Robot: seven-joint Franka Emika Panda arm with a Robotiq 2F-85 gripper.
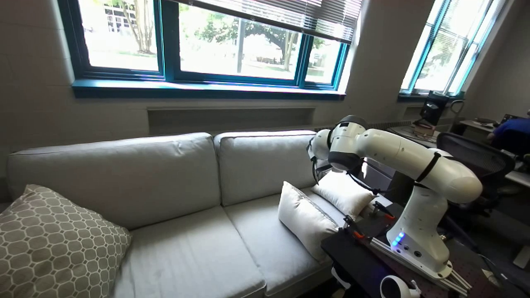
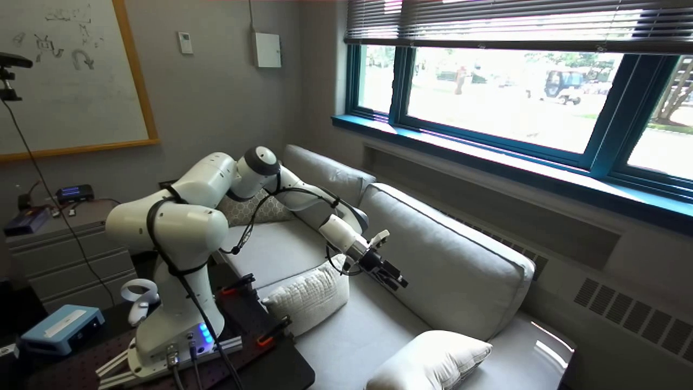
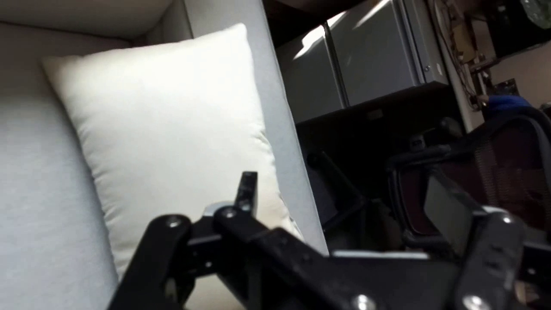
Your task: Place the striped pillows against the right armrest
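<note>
Of the two striped pillows, a plump cream-white pillow [image 3: 168, 125] [image 1: 341, 193] [image 2: 433, 360] lies beside the right armrest [image 3: 280, 129], its edge along it in the wrist view. The other striped pillow [image 1: 304, 219] [image 2: 308, 298], with a ribbed surface, rests tilted on the seat beside the robot's table. My gripper [image 3: 342, 181] [image 2: 399, 283] is in the air over the sofa seat, near the back cushion. Its fingers are wide apart with nothing between them. From the wrist, one finger overlaps the cream pillow; an exterior view shows a gap between them.
Tall back cushions [image 1: 265, 165] [image 2: 444, 260] line the sofa's rear. A lattice-patterned pillow [image 1: 62, 244] [image 2: 254, 208] sits at the sofa's far end. The robot's black table [image 1: 352, 260] carries clamps [image 2: 273, 330] near the ribbed pillow. Beyond the armrest are a cabinet [image 3: 366, 60] and a chair [image 3: 413, 193].
</note>
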